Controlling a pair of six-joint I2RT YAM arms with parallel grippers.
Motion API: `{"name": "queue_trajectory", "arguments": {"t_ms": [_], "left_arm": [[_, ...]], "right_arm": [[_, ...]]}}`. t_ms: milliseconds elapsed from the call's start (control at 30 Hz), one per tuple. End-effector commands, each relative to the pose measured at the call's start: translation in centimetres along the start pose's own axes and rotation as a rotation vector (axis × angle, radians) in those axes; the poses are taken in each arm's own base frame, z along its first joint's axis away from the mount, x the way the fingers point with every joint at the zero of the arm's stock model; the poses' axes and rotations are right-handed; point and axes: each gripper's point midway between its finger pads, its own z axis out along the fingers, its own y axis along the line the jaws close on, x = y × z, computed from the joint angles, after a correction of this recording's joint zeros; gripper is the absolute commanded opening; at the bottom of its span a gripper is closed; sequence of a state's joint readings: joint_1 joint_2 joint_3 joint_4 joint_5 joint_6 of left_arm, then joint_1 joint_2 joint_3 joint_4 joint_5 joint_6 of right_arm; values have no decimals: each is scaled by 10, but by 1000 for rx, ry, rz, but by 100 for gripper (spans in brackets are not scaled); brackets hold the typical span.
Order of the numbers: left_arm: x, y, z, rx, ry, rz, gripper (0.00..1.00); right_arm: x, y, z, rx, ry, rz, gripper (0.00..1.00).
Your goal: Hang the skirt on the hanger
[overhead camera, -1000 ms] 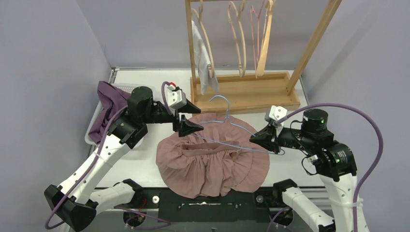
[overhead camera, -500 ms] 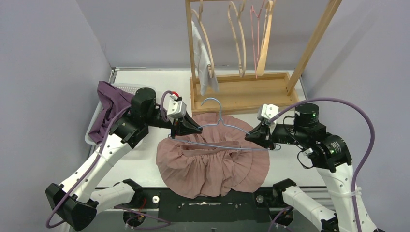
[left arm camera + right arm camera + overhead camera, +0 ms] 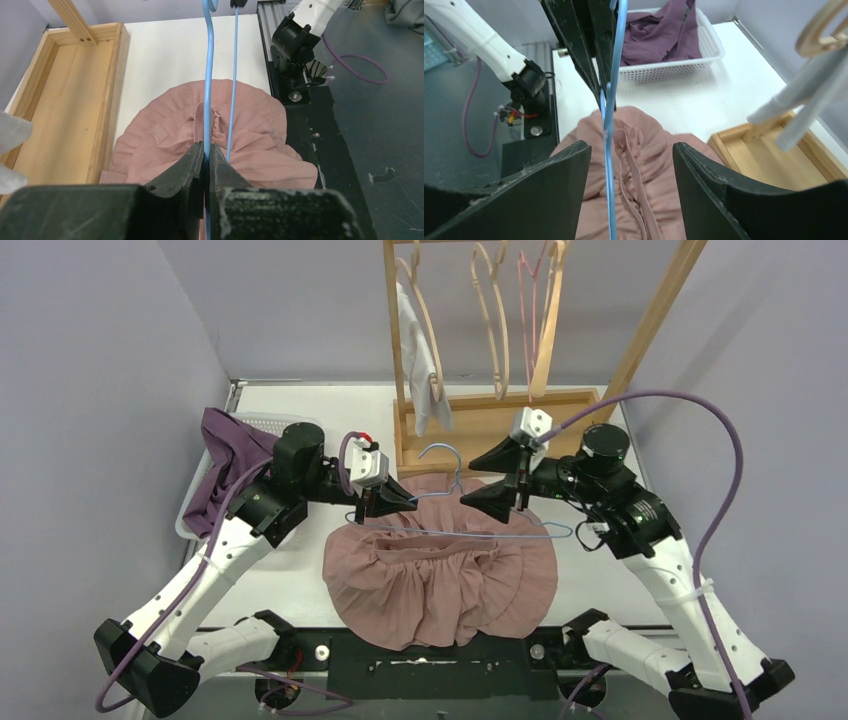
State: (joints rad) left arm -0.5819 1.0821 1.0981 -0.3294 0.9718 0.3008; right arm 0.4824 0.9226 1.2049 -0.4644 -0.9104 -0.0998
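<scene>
One pink skirt (image 3: 440,585) lies spread on the white table (image 3: 300,405), between the two arms, with its gathered waistband turned away from the arm bases. Its near hem reaches the dark strip at the bases.

The blue wire hanger (image 3: 209,75) sits over the far half of the skirt, with its hook toward the wooden rack (image 3: 520,435). You cannot tell from any view whether the lower bar passes inside the waistband or only rests on the fabric. The wire is thin and hard to follow against the pink folds in the top view. The left wrist view cuts off the hook at its upper edge.

Note the left gripper (image 3: 395,502): its jaws are pressed together on the hanger wire at the hanger's left end. The left wrist view shows the wire clamped between both fingers.

Note the right gripper (image 3: 487,480): its jaws stand apart above the hanger's right shoulder. In the right wrist view the wire runs through the gap and touches neither finger.

A white mesh basket (image 3: 664,70) at the far left holds a purple garment (image 3: 228,455). Its folds hide the basket floor.

The rack carries wooden hangers (image 3: 545,340) and a white cloth (image 3: 415,360). The frame cuts off its top rail.
</scene>
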Motion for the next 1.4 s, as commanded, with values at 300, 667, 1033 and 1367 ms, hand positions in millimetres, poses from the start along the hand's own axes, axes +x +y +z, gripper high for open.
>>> {"name": "queue_trajectory", "arguments": {"t_ms": [300,667,1033,1367], "left_arm": [[-10,2,-5,-45,-18,57,0],[9,38,-35,-518,-104,-461,54],[147,19,-65,-903,141,-1173,53],[197,25,-62,-967,268,-1325,33]], "right_arm": [[-18,12,49,-124,-59,5,0],[36,14,21,-53,74,-178,0],[82,34,3,-128,219,-143,0],[92,20,21,-165,263,-187,0]]}}
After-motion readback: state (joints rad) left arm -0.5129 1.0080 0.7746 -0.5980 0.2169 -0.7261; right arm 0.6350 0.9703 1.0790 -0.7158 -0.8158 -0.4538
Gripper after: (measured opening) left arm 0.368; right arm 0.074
